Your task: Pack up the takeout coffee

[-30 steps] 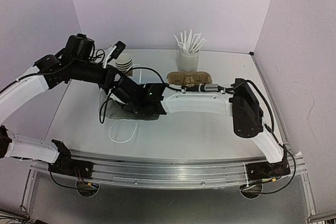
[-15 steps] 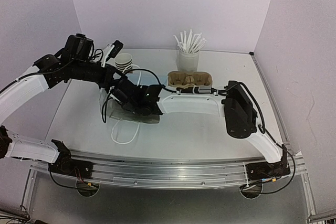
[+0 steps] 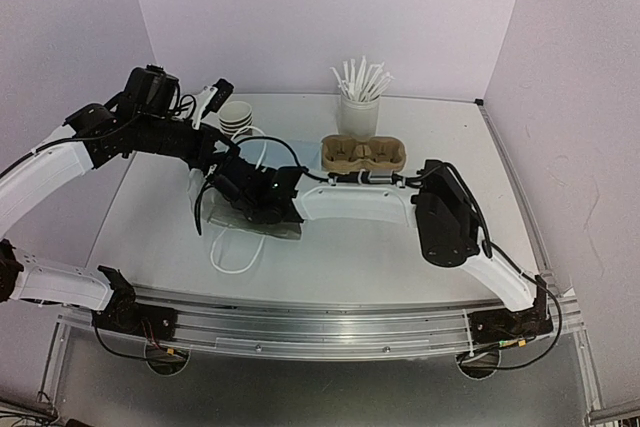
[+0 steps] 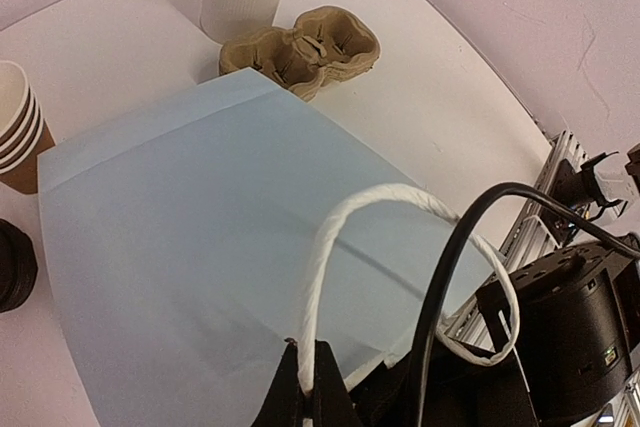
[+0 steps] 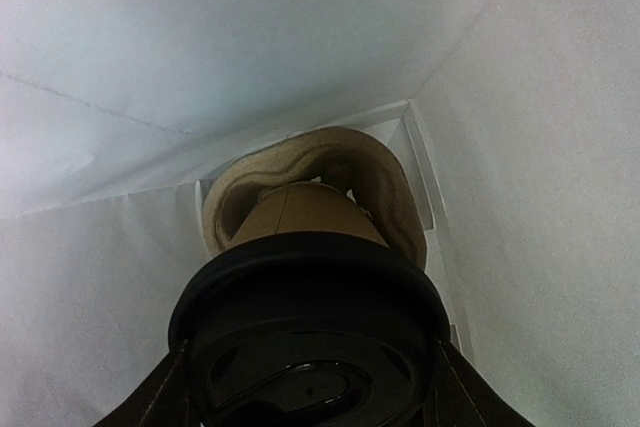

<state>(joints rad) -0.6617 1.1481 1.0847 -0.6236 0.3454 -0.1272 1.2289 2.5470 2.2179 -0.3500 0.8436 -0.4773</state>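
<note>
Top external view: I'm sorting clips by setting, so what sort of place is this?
Probably a robot test cell, not a café: plain lilac walls boxing a white table, two arms bolted to an aluminium rail, and takeout props such as a cup carrier and stacked paper cups.

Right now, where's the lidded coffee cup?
Right wrist view: the lidded cup sits between the right fingers inside the white bag, a pulp carrier at its base.

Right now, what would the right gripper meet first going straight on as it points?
The lidded cup that the right gripper grips; past that the carrier, then probably the bag's bottom.
</note>
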